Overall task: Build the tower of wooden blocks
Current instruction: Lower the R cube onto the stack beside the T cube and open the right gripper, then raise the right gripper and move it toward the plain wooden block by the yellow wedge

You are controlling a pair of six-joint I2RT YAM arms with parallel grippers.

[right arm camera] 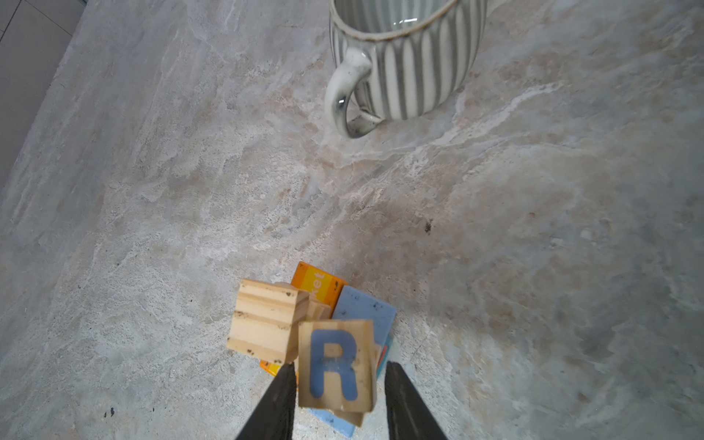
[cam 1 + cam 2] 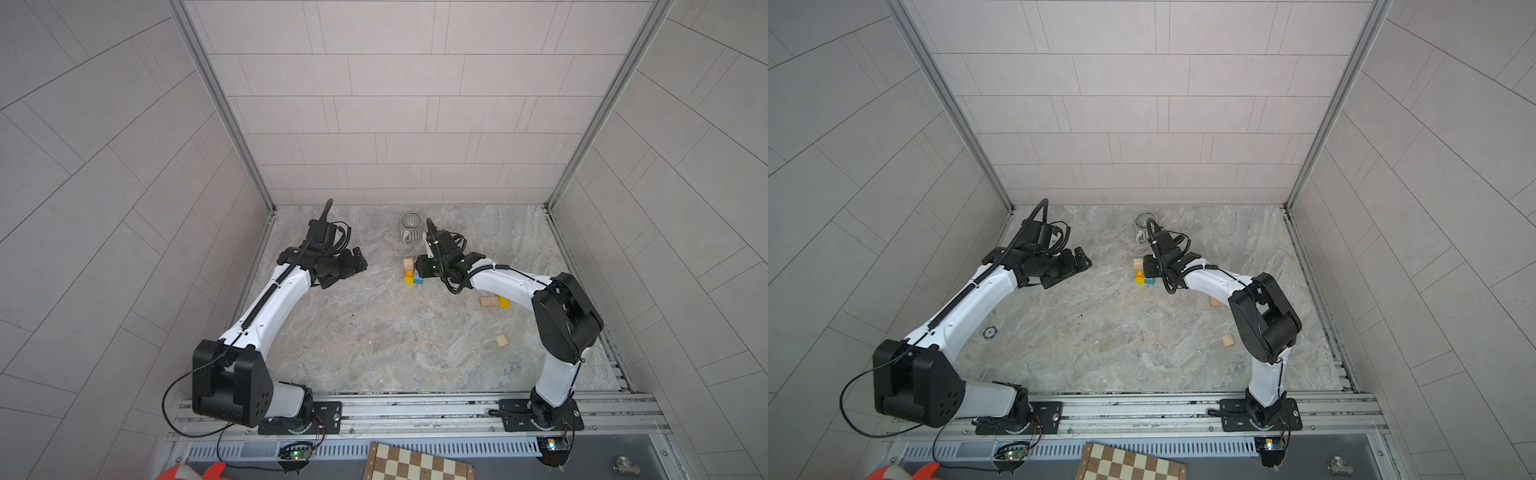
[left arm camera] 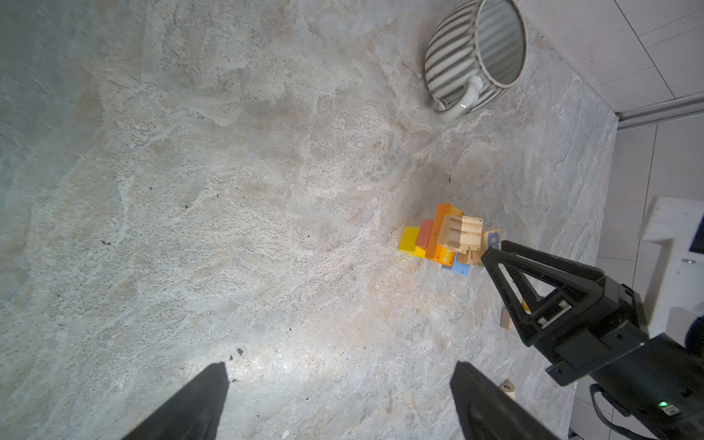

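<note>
Placing looks nearly done: the right gripper stands slack, jaws just clear of the R block atop the tower, 6 o'clock of the mug, with the left gripper spread empty at the tower's 9, so next it should back out straight without brushing.

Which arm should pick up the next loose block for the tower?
Right. The loose wooden brick, yellow block and cylinder all lie on its side of the table. The left gripper hovers open on the tower's far side, farther from them.
</note>
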